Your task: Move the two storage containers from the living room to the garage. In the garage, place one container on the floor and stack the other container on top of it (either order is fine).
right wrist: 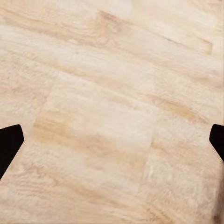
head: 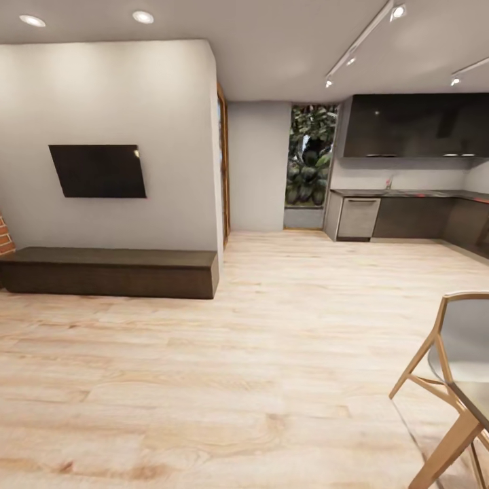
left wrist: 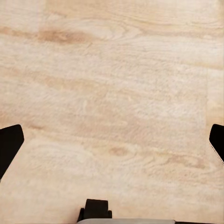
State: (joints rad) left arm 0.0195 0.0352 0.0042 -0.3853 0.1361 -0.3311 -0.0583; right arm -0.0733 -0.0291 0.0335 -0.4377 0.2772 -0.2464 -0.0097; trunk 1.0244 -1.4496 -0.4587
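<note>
Open-plan room, left to right: wall-mounted dark screen [head: 99, 171] above a low dark bench [head: 112, 272], light plank floor [head: 272, 326], kitchen cabinets [head: 414, 217], wooden chair [head: 451, 380]; left gripper [left wrist: 112, 140] and right gripper [right wrist: 112, 140] fingers spread wide, empty, over planks.

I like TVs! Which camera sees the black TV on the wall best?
The head view: the TV hangs on the white wall above a long dark bench. Both wrist views look down at wood floor.
</note>
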